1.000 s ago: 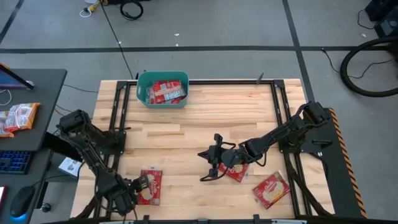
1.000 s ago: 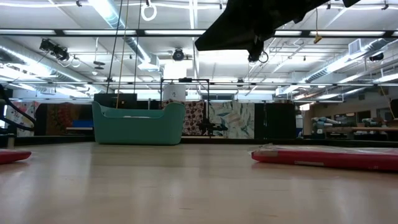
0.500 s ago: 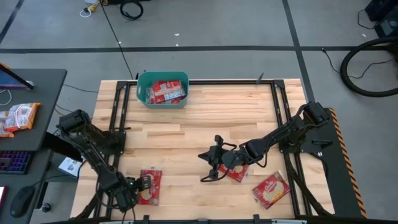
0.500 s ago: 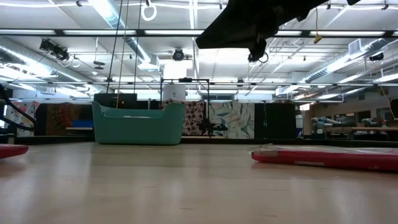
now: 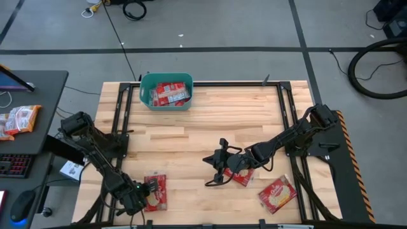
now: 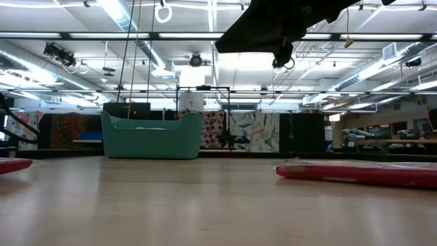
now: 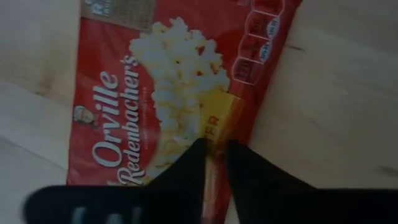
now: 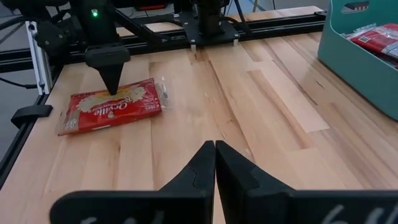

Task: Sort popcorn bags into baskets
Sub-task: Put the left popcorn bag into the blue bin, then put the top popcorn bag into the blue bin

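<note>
A red popcorn bag (image 5: 156, 193) lies flat near the table's near left corner. My left gripper (image 5: 144, 193) points down on its left long edge, shut on it. Above the table's middle, my right gripper (image 5: 213, 170) hovers shut and holds nothing. A second popcorn bag (image 5: 242, 177) lies partly under that arm. A third bag (image 5: 278, 194) rests flat near the near right corner. The teal basket (image 5: 145, 95) stands at the far edge with several red bags (image 5: 170, 93) inside. My left gripper pinches the bag between its two fingers close to one long edge (image 7: 219, 127), about halfway along its length. The fingers (image 8: 111, 78) come from above, pointing down. The bag still lies on the table under them.
Black frame rails (image 5: 121, 117) run along the table's left and right sides. A dark side desk to the left carries orange-and-white packets (image 5: 19, 119). Bare wood (image 5: 210, 121) spreads between the basket and the bags.
My left gripper has shifted a little toward the table's right edge, onto the bag's left edge. In the low view, the bag's end at the picture's left has risen slightly. My right arm has kept still.
</note>
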Robot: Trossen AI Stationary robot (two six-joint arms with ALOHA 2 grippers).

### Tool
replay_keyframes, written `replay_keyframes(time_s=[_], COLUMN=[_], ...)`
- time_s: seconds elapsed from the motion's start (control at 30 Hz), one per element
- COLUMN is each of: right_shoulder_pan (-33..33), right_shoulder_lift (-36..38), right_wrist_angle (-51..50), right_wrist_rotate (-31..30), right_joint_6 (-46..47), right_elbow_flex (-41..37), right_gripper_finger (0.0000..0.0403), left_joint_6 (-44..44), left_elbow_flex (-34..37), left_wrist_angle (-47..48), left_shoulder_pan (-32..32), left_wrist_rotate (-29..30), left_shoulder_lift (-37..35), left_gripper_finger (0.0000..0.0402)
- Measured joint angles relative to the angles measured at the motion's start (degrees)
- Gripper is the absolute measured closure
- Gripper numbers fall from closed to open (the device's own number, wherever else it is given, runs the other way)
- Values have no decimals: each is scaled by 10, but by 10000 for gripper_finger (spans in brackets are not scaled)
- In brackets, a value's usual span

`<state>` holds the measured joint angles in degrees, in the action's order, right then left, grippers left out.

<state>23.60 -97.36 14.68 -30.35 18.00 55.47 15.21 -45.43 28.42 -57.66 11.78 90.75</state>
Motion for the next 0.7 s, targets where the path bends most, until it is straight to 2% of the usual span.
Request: replay_keyframes(time_s=[0.13, 0.33, 0.53, 0.7], right_shoulder_pan=[0, 0, 1, 1], right_shoulder_lift=[0, 0, 0, -1], right_wrist_angle=[-1, -2, -2, 2], right_wrist_rotate=[0, 0, 0, 5], right_joint_6=[0, 0, 3, 18], right_elbow_flex=[0, 0, 0, 0], right_gripper_finger=[385, 385, 385, 385], left_joint_6=[-43, -111, -186, -310], left_elbow_flex=[0, -3, -56, -94], left_wrist_angle=[-10, 0, 74, 159], left_shoulder_pan=[8, 21, 33, 68], left_wrist_rotate=[5, 7, -4, -70], left_shoulder_lift=[0, -3, -3, -4], left_gripper_finger=[391, 397, 398, 383])
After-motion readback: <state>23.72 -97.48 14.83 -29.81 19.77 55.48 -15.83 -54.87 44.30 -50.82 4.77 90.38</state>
